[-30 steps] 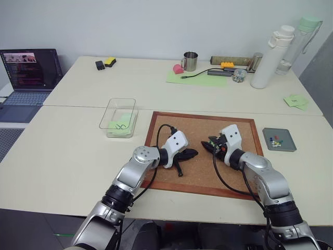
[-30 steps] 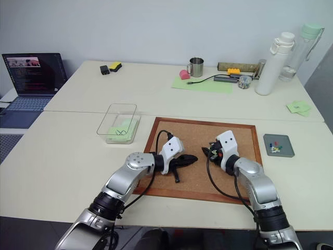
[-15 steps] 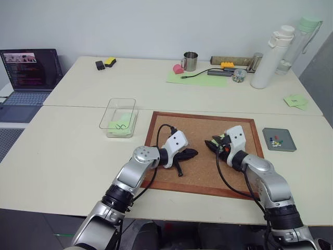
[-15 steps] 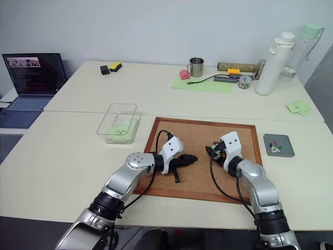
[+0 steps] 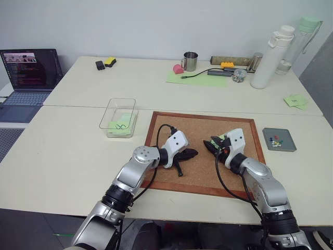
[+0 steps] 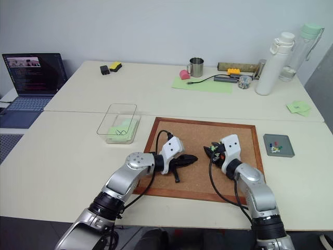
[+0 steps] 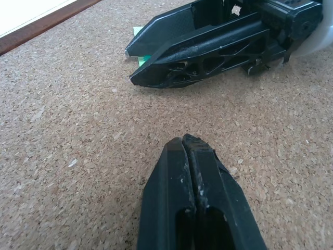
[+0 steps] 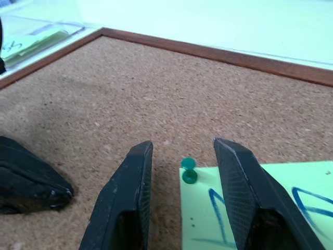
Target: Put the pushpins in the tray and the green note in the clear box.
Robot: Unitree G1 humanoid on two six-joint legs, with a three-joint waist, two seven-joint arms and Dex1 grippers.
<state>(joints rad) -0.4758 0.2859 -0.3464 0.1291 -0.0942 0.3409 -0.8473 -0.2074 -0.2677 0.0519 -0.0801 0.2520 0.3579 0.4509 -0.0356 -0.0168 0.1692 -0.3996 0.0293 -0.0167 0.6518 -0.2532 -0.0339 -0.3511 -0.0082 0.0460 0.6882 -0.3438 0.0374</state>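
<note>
Our right end effector (image 8: 182, 192) stands with its two black fingers (image 8: 122, 200) parted, grasping nothing; a green pushpin (image 8: 188, 171) stuck in the corner of a green note (image 8: 244, 208) with blue marks sits between the fingertips, and we cannot tell whether they touch it. Note and pin lie on the cork board (image 5: 200, 127). Our left end effector (image 7: 187, 143) is clenched shut and empty, its tip low over the cork, pointing at the right one just across a bare stretch of board. Outward to the left, the clear box (image 5: 118, 117) stands on the table (image 5: 62, 151) just beside the board's frame, with a light-green note (image 5: 120, 125) bearing a looping scribble lying inside. To the right of the board, the dark-grey tray (image 5: 279, 139) holds a few coloured pushpins (image 5: 276, 140).
</note>
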